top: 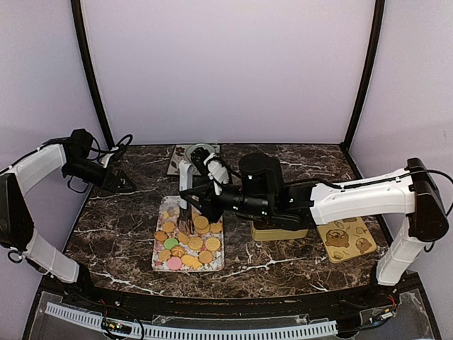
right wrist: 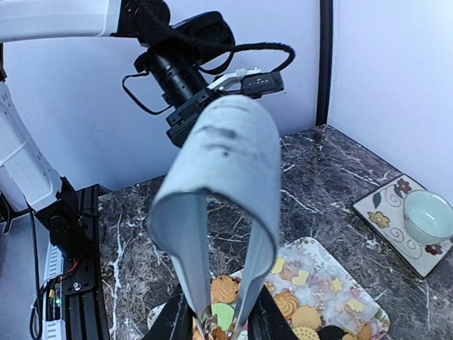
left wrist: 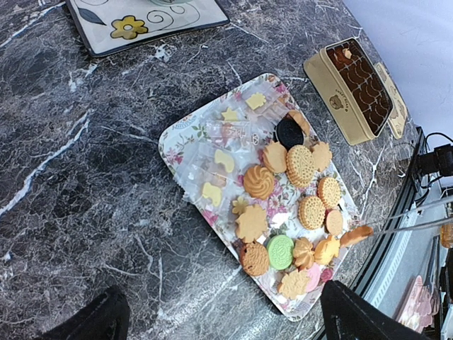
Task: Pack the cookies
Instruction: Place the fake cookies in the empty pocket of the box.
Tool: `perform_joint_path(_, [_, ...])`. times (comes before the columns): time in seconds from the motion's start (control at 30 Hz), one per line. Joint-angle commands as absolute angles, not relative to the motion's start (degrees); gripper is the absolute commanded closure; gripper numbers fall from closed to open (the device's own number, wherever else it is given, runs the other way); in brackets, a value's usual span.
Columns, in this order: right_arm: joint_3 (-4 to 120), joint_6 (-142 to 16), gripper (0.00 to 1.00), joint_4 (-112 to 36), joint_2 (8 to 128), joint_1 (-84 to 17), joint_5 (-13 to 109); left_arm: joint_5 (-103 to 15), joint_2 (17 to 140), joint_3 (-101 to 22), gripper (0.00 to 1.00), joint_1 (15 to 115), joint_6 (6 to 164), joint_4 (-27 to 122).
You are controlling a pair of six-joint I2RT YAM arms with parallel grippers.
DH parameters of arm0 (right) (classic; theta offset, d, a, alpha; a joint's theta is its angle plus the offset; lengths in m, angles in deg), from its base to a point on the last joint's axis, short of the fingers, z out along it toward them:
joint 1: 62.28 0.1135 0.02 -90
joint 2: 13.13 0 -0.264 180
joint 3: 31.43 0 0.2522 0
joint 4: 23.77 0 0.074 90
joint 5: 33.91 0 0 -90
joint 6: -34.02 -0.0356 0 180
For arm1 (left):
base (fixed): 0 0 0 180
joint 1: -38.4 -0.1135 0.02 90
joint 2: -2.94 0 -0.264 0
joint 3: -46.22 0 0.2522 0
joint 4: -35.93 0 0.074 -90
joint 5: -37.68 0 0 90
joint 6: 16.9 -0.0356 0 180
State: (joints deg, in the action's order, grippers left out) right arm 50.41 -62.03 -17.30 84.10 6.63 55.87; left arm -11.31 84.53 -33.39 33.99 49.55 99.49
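Tongs [right wrist: 230, 156] in R gripper [right wrist: 223, 322] over cookies [left wrist: 301, 166]; 1 tray [left wrist: 170, 142], 1 tin [left wrist: 333, 99].

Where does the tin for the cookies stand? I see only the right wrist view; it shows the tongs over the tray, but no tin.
Observer: The tin stands on the table just right of the tray, partly hidden by the right arm.
Operator: Is it open, ready for the tongs in the right end effector?
Observer: Yes, open; its lid lies flat further right.
Operator: And the left end effector?
Observer: It is open and holds nothing, hovering left of the tray.
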Motion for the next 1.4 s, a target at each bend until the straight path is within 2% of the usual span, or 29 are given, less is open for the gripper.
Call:
perform_joint_path(0.0, [48.8, -61.7, 1.0, -14.2, 78.8, 3.7, 58.3, -10.4, 84.6, -34.0, 0.03, 33.6, 49.1, 100.8])
perform_joint_path(0.37, [36.6, -55.5, 1.0, -22.0, 59.4, -13.2, 68.2, -10.3, 84.8, -34.0, 0.04, 33.6, 48.9, 100.6])
perform_joint_path(0.57, [31.5, -52.8, 1.0, -25.5, 53.0, -21.8, 73.0, -10.3, 84.7, -33.8, 0.04, 33.6, 49.1, 100.5])
perform_joint_path(0.83, [28.6, -50.6, 1.0, -26.0, 52.1, -26.8, 75.1, -10.3, 84.7, -33.7, 0.04, 33.6, 49.3, 100.3])
perform_joint_path(1.37, [29.3, -51.0, 1.0, -23.4, 57.2, -29.1, 71.8, -10.3, 84.8, -33.5, 0.04, 33.6, 49.0, 100.2])
